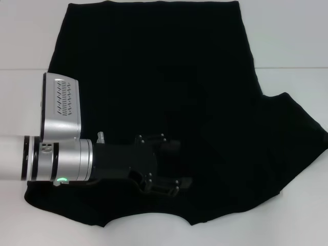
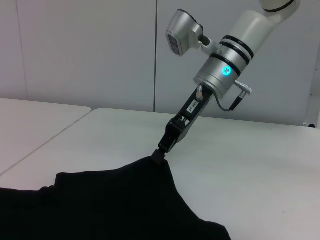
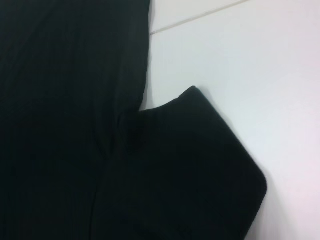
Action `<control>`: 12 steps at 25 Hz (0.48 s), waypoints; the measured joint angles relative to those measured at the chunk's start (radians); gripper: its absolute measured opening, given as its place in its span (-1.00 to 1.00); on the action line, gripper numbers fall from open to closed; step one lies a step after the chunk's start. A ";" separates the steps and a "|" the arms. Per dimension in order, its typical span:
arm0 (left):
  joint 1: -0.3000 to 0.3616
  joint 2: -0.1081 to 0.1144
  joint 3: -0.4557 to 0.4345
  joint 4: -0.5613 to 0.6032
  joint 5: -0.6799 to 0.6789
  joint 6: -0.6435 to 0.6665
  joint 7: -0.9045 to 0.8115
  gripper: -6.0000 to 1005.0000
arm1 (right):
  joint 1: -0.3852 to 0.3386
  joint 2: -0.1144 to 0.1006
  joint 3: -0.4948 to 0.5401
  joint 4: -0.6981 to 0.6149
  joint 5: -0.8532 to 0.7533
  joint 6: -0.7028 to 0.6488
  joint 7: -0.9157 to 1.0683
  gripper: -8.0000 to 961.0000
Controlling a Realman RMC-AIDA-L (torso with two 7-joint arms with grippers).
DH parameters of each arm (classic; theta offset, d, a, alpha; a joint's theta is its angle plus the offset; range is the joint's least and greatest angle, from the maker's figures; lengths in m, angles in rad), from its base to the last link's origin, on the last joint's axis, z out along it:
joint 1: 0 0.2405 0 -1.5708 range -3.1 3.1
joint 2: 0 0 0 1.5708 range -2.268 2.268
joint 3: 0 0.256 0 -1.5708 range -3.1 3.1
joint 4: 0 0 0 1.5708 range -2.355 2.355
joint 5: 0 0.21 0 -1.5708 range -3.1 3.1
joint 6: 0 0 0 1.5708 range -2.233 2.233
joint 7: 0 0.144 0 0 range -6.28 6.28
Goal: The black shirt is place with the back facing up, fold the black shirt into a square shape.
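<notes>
The black shirt [image 1: 169, 77] lies spread on the white table [image 1: 287, 41], plain side up, no print showing. My left gripper [image 1: 182, 164] reaches in from the left and hovers over the shirt's near middle, open. Its dark fingers are hard to tell apart from the cloth. My right gripper is outside the head view. It shows in the left wrist view [image 2: 161, 154], pointing down and shut on an edge of the shirt [image 2: 115, 205], which it draws up into a small peak. The right wrist view looks down on the sleeve [image 3: 200, 165].
The right sleeve [image 1: 297, 138] stretches to the picture's right edge. A seam runs across the table [image 1: 292, 66] behind it. Bare white tabletop [image 2: 260, 165] surrounds the shirt, with a wall behind.
</notes>
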 joint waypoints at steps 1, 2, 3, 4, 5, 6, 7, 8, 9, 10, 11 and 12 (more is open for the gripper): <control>0.000 -0.001 0.000 -0.001 0.000 0.000 0.000 0.80 | 0.000 -0.001 0.000 -0.001 0.000 0.000 0.000 -0.93; 0.000 -0.001 0.000 -0.001 0.000 0.000 -0.001 0.80 | 0.001 -0.001 0.000 -0.002 0.000 0.000 0.000 -0.93; 0.001 -0.001 0.000 -0.001 0.000 0.000 -0.001 0.80 | 0.001 -0.001 0.000 -0.003 0.000 0.000 0.000 -0.92; 0.001 -0.001 0.000 -0.001 0.000 0.000 -0.001 0.80 | 0.003 -0.002 0.000 -0.003 0.000 0.000 0.000 -0.92; 0.002 -0.001 0.000 -0.001 0.000 0.000 -0.001 0.80 | 0.005 -0.002 0.000 -0.003 0.000 0.000 -0.001 -0.92; 0.002 -0.001 0.000 -0.002 0.000 0.000 -0.001 0.80 | 0.008 -0.002 0.000 -0.003 0.000 0.000 -0.001 -0.91; 0.003 -0.001 0.000 -0.002 0.000 0.000 -0.001 0.80 | 0.012 -0.001 0.000 -0.003 0.000 0.001 -0.003 -0.91; 0.003 -0.001 0.000 -0.003 0.000 -0.001 -0.001 0.80 | 0.015 0.000 0.000 -0.003 0.000 0.001 -0.005 -0.91; 0.003 -0.002 0.000 -0.003 0.000 -0.002 -0.001 0.80 | 0.021 0.003 0.000 -0.004 0.000 0.001 -0.007 -0.90; 0.003 -0.001 0.000 -0.003 0.000 -0.003 -0.001 0.80 | 0.028 0.006 0.000 -0.004 0.000 0.001 -0.010 -0.90; 0.003 -0.002 0.000 -0.003 0.000 -0.005 -0.002 0.80 | 0.038 0.010 -0.001 -0.005 0.002 0.001 -0.013 -0.90; 0.003 -0.001 0.000 -0.003 -0.001 -0.007 -0.002 0.80 | 0.048 0.013 -0.005 -0.005 0.004 0.001 -0.014 -0.89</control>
